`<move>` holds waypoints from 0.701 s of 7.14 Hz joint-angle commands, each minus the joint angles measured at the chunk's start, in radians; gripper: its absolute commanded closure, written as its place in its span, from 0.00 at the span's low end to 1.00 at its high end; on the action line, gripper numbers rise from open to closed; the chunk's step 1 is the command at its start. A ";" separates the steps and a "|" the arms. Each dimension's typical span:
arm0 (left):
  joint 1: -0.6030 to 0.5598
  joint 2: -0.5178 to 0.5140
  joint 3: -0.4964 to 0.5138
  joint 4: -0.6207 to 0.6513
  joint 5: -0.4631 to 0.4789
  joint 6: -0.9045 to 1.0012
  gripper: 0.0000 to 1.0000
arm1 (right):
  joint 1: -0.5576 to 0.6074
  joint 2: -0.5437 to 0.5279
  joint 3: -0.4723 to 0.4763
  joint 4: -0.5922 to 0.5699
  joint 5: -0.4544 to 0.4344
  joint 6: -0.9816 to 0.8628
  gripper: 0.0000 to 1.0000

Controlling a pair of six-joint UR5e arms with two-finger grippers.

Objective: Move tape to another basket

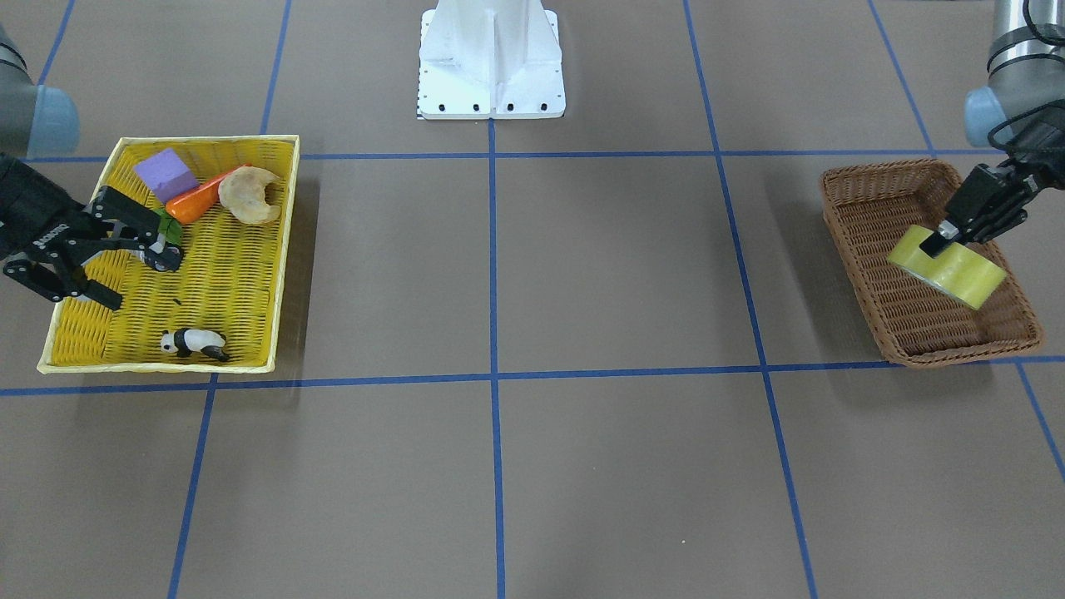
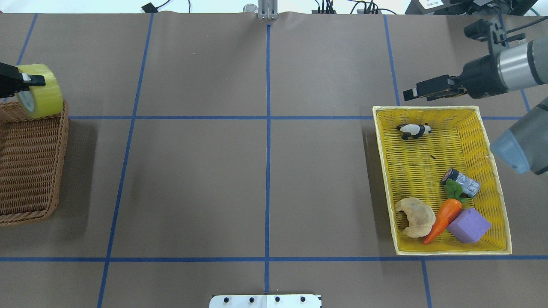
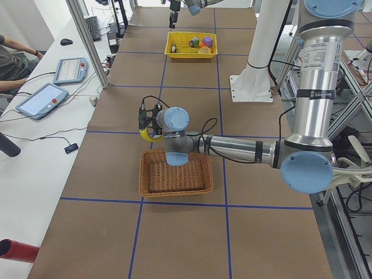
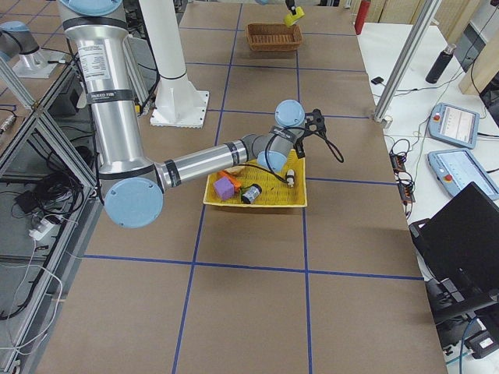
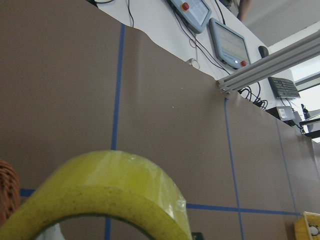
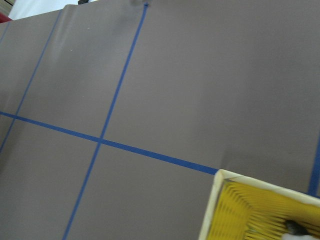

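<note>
The yellow tape (image 1: 948, 268) hangs tilted in the air over the brown wicker basket (image 1: 882, 170), clear of its floor. My left gripper (image 1: 944, 237) is shut on it, with one finger through the core. In the overhead view the tape (image 2: 40, 92) sits above the basket's (image 2: 64, 141) far rim. The left wrist view shows the tape (image 5: 110, 195) filling its lower edge. My right gripper (image 1: 146, 281) is open and holds nothing, over the table-end side of the yellow tray (image 1: 283, 249).
The yellow tray (image 2: 385, 171) holds a panda figure (image 2: 413, 130), a silver cylinder (image 2: 461, 182), a carrot (image 2: 443, 218), a purple block (image 2: 469, 226) and a bread piece (image 2: 414, 217). The white post stands at the table's back edge. Tablets and a person's arm (image 3: 11, 64) lie beyond the table edge.
</note>
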 commanded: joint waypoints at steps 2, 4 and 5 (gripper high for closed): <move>0.015 0.079 -0.014 0.246 0.017 0.165 1.00 | 0.131 -0.050 -0.006 -0.385 -0.037 -0.526 0.03; 0.044 0.122 -0.016 0.377 0.023 0.279 1.00 | 0.187 -0.049 0.002 -0.608 -0.040 -0.684 0.02; 0.082 0.116 -0.016 0.446 0.025 0.288 1.00 | 0.192 -0.049 0.000 -0.634 -0.042 -0.689 0.02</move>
